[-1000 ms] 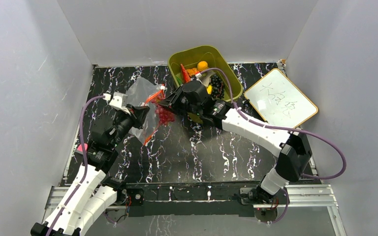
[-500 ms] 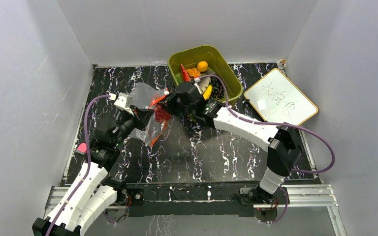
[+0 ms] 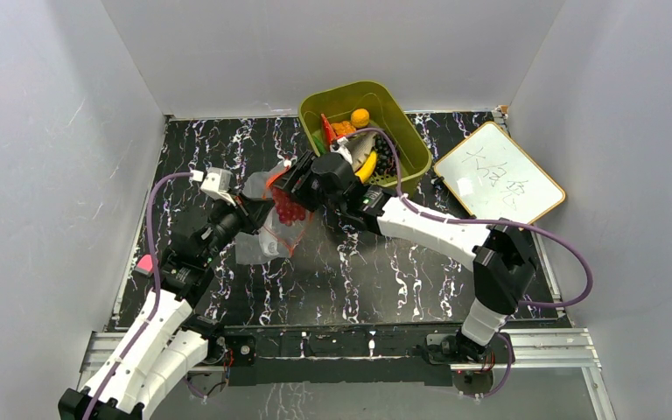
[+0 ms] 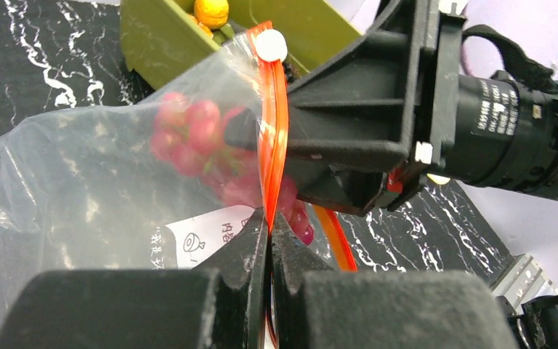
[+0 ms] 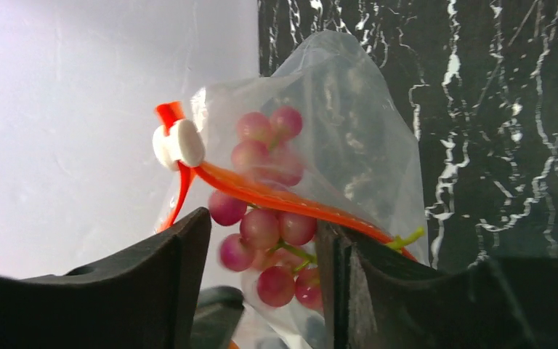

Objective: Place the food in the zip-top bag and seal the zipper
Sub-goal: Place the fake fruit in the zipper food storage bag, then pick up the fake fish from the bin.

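Basically: floppy bag, grip it by the strip

Left gripper [image 4: 269,224] has its jaws pressed together on the zipper [image 4: 273,131], holding the zip-top bag [image 4: 80,182] up by its mouth, just left of the basket [image 3: 405,122]. The right gripper [image 5: 261,231] is opening around the grape bunch [image 5: 269,240], which sits right at the mouth and partly behind the film. The banana [image 3: 367,166], orange [image 3: 360,116] and chili [image 3: 327,131] are in the basket.

Handling, my read:
- The bag is thin, crinkly film with no stiffness, so the mouth will collapse unless a lip is held. The strip is the only firm grab point, so stay on it and off the film.
- The grapes look light and knobbly, and they're likely to snag on the lip. Push them deep before letting go.
- The white slider [image 5: 179,143] sits at one end of the strip. It's small and hard, so it's the thing to pinch for sealing.
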Controlling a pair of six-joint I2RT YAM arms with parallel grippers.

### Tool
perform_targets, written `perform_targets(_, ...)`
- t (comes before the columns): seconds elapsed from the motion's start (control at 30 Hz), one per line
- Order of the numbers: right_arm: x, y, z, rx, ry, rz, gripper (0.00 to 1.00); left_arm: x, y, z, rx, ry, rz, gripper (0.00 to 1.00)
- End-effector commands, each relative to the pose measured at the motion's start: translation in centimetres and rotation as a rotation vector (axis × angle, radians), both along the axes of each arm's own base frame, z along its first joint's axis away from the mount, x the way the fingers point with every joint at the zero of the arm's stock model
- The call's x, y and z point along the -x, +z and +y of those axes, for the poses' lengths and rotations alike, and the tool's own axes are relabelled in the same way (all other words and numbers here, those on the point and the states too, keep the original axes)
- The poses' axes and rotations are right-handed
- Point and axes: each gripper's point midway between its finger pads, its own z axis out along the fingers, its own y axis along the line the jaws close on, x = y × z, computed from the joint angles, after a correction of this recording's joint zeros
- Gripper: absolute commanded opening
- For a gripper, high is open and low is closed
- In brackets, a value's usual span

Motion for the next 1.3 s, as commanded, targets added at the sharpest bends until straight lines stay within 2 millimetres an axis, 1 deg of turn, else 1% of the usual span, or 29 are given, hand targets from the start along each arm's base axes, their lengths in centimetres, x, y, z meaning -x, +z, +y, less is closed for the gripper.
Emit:
perform_targets(0.0, 1.3, 4.3, -1.0, 0.046, 0.096, -0.221, 0.55, -0.5, 1.6, 0.9, -0.024, 0.048, -0.031, 0.00)
perform_targets(0.1, 2.3, 5.2, -1.3, 0.098, 0.176, -0.304, 0.57, -0.8, 1.7, 1.4, -0.056, 0.074, -0.039, 0.00)
perform_targets(0.2, 3.1, 5.9, -2.0, 0.173, 0.240, -0.384, 0.59, -1.0, 1.9, 1.9, -0.091, 0.092, -0.047, 0.00)
perform_targets(0.3, 3.3, 7.1, -3.1, 0.248, 0.275, -0.479, 0.61, -1.1, 1.9, 2.2, -0.132, 0.097, -0.062, 0.00)
perform_targets(0.33, 3.0, 7.4, -3.6, 0.285, 0.275, -0.510, 0.62, -1.1, 1.8, 2.3, -0.158, 0.094, -0.069, 0.00)
perform_targets(0.4, 2.0, 7.6, -4.8, 0.383, 0.259, -0.550, 0.63, -1.2, 1.6, 2.7, -0.206, 0.097, -0.078, 0.00)
perform_targets(0.53, -0.7, 7.9, -7.9, 0.579, 0.190, -0.603, 0.64, -1.3, 1.4, 3.5, -0.292, 0.108, -0.104, 0.00)
perform_targets(0.7, -4.9, 8.6, -12.5, 0.721, 0.057, -0.646, 0.66, -1.0, 1.0, 3.7, -0.371, 0.081, -0.128, 0.00)
perform_targets(0.73, -5.9, 8.4, -13.4, 0.749, 0.035, -0.647, 0.66, -1.0, 0.8, 3.8, -0.376, 0.079, -0.127, 0.00)
perform_targets(0.83, -8.9, 7.0, -15.8, 0.831, -0.020, -0.610, 0.66, -0.9, 0.4, 3.8, -0.372, 0.080, -0.135, 0.00)
perform_targets(0.97, -12.6, 5.1, -18.0, 0.939, -0.063, -0.571, 0.65, -0.7, -0.2, 3.5, -0.359, 0.068, -0.139, 0.00)
perform_targets(1.07, -15.2, 3.2, -19.1, 1.021, -0.067, -0.538, 0.62, -0.5, -0.4, 3.2, -0.346, 0.051, -0.126, 0.00)
perform_targets(1.1, -16.2, 2.0, -19.2, 1.043, -0.057, -0.520, 0.61, -0.5, -0.5, 3.1, -0.346, 0.047, -0.127, 0.00)
perform_targets(1.27, -19.9, -1.5, -20.5, 1.124, -0.057, -0.462, 0.59, -0.5, -0.6, 3.5, -0.357, 0.064, -0.129, 0.00)
